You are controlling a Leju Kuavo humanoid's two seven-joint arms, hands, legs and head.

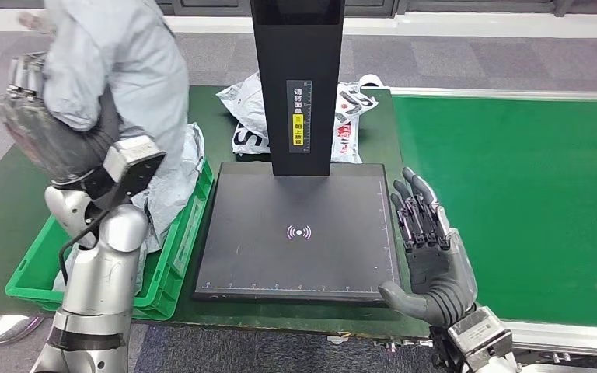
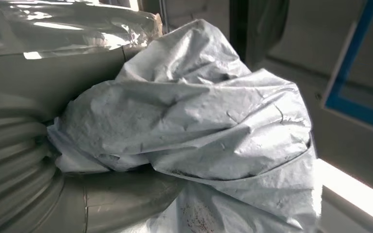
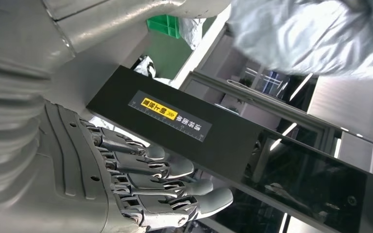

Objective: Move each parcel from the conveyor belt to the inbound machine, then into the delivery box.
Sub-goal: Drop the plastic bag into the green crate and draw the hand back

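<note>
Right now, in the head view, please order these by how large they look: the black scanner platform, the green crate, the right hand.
1. Black scanner platform, plainly the largest.
2. Green crate, though the left arm and grey parcel hide much of it, so its rank is unsure.
3. Right hand, smallest, even though near the camera.

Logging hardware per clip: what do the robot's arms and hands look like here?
Both arms are silver metal tubes with a boxy silver wrist block. The left hand has a dark grey ribbed cover and a thin black cable along its forearm. The right hand has a grey palm, thick grey thumb and darker segmented fingers.
</note>
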